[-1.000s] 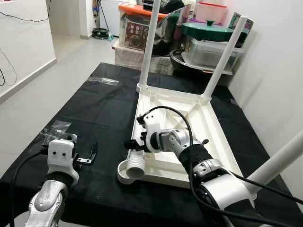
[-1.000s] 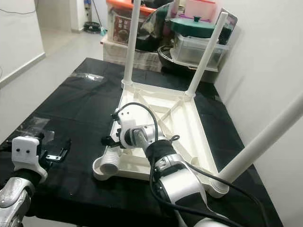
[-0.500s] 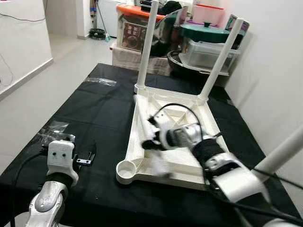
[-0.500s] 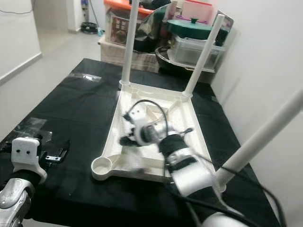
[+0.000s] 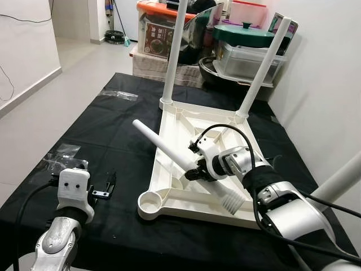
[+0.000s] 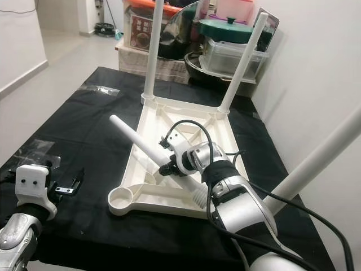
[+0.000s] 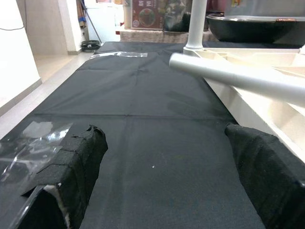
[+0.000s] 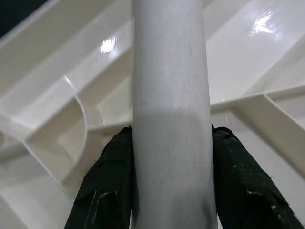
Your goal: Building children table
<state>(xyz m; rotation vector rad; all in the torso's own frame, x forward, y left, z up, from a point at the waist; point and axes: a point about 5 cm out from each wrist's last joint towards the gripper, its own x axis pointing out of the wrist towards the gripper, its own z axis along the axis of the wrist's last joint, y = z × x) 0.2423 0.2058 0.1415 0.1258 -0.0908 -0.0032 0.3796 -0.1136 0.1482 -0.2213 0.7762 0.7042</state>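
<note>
Whereas a second ago my right gripper point(image 5: 198, 171) held the threaded table leg point(image 5: 181, 164) roughly level at the empty corner socket point(image 5: 150, 201), it now pinches it lying diagonally across the upturned tabletop point(image 5: 248, 148), thread end away from the socket. I judge this leg still unfitted; my left gripper point(image 7: 167, 183) hovers spread near the black table's point(image 5: 113, 124) front-left corner.

I'm seeing a black-clothed table point(image 5: 113, 121) carrying the upturned white tabletop point(image 5: 197, 195), with clear plastic wrappers lying at its far left point(image 5: 119, 96) and near left edge point(image 5: 65, 155).

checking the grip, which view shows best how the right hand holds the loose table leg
The right wrist view: both fingers clamp the loose table leg close up. Eye views show the right hand mid-leg; the left wrist view shows its free end.
</note>
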